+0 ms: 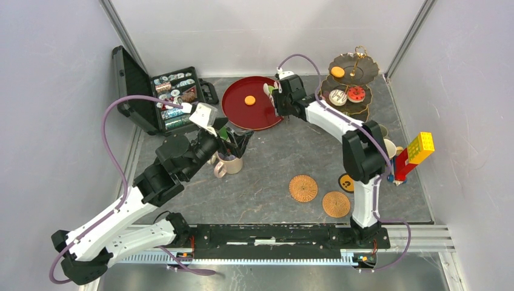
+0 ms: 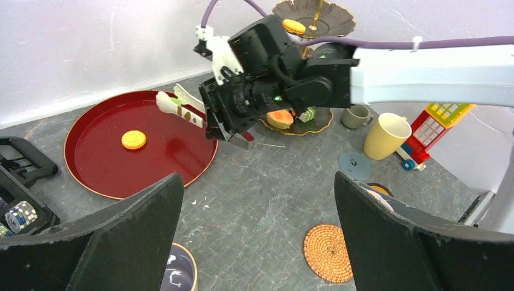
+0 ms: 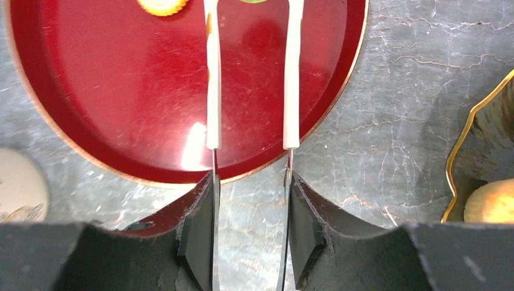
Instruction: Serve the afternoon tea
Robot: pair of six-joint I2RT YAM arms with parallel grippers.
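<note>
My right gripper (image 3: 251, 182) is shut on a pair of white-tipped metal tongs (image 3: 212, 91), which reach over the near rim of the round red tray (image 3: 91, 121). A small green cake (image 2: 179, 103) sits between the tong tips. An orange cake (image 1: 249, 100) lies on the tray. The dark two-tier stand (image 1: 357, 109) at the back right carries an orange cake (image 1: 337, 71), a white one (image 1: 338, 97) and a red one (image 1: 357, 93). My left gripper (image 2: 257, 242) hangs open and empty above the table, high over a beige mug (image 1: 227, 165). A yellow mug (image 2: 387, 134) and a small grey mug (image 2: 355, 115) stand right of the stand.
An open black case (image 1: 173, 97) of small items lies at the back left. Two woven coasters (image 1: 303, 188) (image 1: 336, 204) and a round blue-grey coaster (image 2: 354, 165) lie on the front right of the table. A toy block house (image 1: 415, 154) stands by the right wall.
</note>
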